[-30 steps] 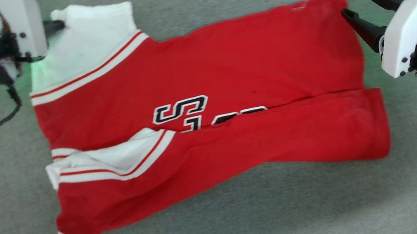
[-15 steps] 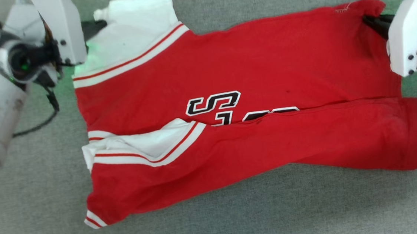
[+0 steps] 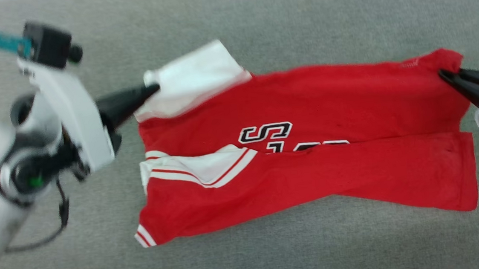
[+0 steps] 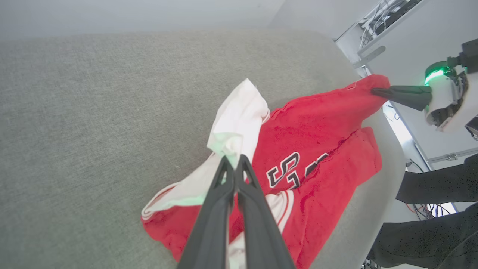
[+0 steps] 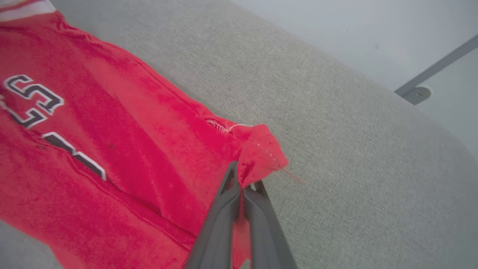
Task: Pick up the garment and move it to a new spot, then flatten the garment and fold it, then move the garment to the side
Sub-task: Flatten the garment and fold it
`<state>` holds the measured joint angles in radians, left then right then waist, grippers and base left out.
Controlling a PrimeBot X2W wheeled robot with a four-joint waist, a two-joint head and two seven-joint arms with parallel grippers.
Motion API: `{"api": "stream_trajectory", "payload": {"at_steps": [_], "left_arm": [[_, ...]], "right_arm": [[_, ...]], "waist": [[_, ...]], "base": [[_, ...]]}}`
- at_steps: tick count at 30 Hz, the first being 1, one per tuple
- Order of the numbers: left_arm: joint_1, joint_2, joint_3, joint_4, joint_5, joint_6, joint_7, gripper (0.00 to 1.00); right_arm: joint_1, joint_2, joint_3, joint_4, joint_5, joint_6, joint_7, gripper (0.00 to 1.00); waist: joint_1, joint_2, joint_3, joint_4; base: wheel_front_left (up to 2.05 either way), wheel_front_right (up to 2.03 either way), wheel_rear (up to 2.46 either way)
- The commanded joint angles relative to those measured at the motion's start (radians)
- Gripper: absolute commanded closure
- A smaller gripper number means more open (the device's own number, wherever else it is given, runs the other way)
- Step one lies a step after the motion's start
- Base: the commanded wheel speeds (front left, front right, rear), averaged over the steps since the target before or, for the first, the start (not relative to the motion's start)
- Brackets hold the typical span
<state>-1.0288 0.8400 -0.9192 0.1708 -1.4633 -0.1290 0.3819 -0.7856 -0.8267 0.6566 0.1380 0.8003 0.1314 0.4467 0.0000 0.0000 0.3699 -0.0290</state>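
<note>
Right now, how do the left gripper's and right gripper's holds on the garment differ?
The left gripper pinches the white sleeve; the right gripper pinches a red corner. The left gripper holds the garment's left end, the right gripper its right end. Both are shut on the garment.

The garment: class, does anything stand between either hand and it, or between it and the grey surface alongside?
Nothing visible does. The left hand is shut on the white sleeve of the garment, and the right hand on its red corner, each touching cloth directly. Nothing visible lies on the grey surface beside it.
</note>
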Motion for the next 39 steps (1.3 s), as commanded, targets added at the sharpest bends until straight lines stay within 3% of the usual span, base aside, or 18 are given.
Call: {"api": "stream_trajectory", "payload": {"at_steps": [1,8,13,17,20,29,30,31,32,33,34,35,39], "left_arm": [[0.035,0.017,0.002,-0.034,-0.010,-0.002,-0.018,1.00],[0.259,0.158,-0.011,-0.290,-0.022,-0.002,-0.180,1.00],[0.368,0.187,-0.035,-0.355,-0.013,-0.002,-0.268,1.00],[0.411,0.165,-0.066,-0.319,0.017,-0.002,-0.297,1.00],[0.419,0.118,-0.089,-0.247,0.033,-0.002,-0.305,1.00],[0.349,0.002,-0.129,-0.075,0.076,-0.002,-0.320,1.00],[0.343,-0.003,-0.134,-0.074,0.078,-0.002,-0.328,0.87],[0.339,-0.005,-0.136,-0.073,0.083,-0.002,-0.340,0.67],[0.338,-0.004,-0.138,-0.073,0.086,-0.002,-0.353,0.51],[0.339,-0.002,-0.142,-0.078,0.090,-0.002,-0.367,0.16],[0.345,0.001,-0.143,-0.082,0.092,-0.002,-0.384,0.04],[0.352,0.005,-0.145,-0.085,0.094,-0.002,-0.402,0.00],[0.392,0.010,-0.140,-0.104,0.098,-0.002,-0.508,0.00]], "right_arm": [[0.024,-0.023,-0.007,-0.018,-0.003,-0.002,-0.010,1.00],[0.249,-0.114,-0.122,-0.141,0.014,-0.002,-0.054,1.00],[0.439,-0.114,-0.243,-0.186,0.000,-0.002,-0.079,1.00],[0.550,-0.079,-0.324,-0.202,-0.023,-0.002,-0.075,1.00],[0.595,-0.050,-0.354,-0.192,-0.064,-0.002,-0.077,1.00],[0.538,0.021,-0.316,-0.144,-0.141,-0.002,-0.062,1.00],[0.532,0.026,-0.313,-0.139,-0.143,-0.002,-0.065,1.00],[0.530,0.030,-0.315,-0.135,-0.143,-0.002,-0.068,0.86],[0.530,0.034,-0.325,-0.131,-0.141,-0.002,-0.073,0.52],[0.535,0.040,-0.340,-0.127,-0.140,-0.002,-0.080,0.00],[0.546,0.049,-0.354,-0.126,-0.131,-0.002,-0.084,0.00],[0.560,0.057,-0.367,-0.129,-0.116,-0.002,-0.084,0.00],[0.615,0.071,-0.452,-0.164,-0.063,-0.002,-0.062,0.00]], "waist": [[0.0000,0.0000,-0.053,0.044],[0.0000,0.0000,-0.074,0.083],[0.0000,0.0000,-0.065,0.107],[0.0000,0.0000,-0.051,0.112],[0.0000,0.0000,-0.038,0.112],[0.0000,0.0000,0.002,0.092],[0.0000,0.0000,0.000,0.091],[0.0000,0.0000,-0.002,0.091],[0.0000,0.0000,-0.006,0.091],[0.0000,0.0000,-0.011,0.091],[0.0000,0.0000,-0.018,0.091],[0.0000,0.0000,-0.025,0.093],[0.0000,0.0000,-0.052,0.103]], "base": [[0.00,0.00,0.00],[0.00,0.00,0.00],[0.00,0.00,0.00],[0.00,0.00,0.00],[0.00,0.00,0.00],[0.00,0.00,0.00],[0.00,0.00,0.00],[0.00,0.00,0.00],[0.00,0.00,0.00],[0.00,0.00,0.00],[0.00,0.00,0.00],[0.00,0.00,0.00],[0.00,0.00,0.00]]}}
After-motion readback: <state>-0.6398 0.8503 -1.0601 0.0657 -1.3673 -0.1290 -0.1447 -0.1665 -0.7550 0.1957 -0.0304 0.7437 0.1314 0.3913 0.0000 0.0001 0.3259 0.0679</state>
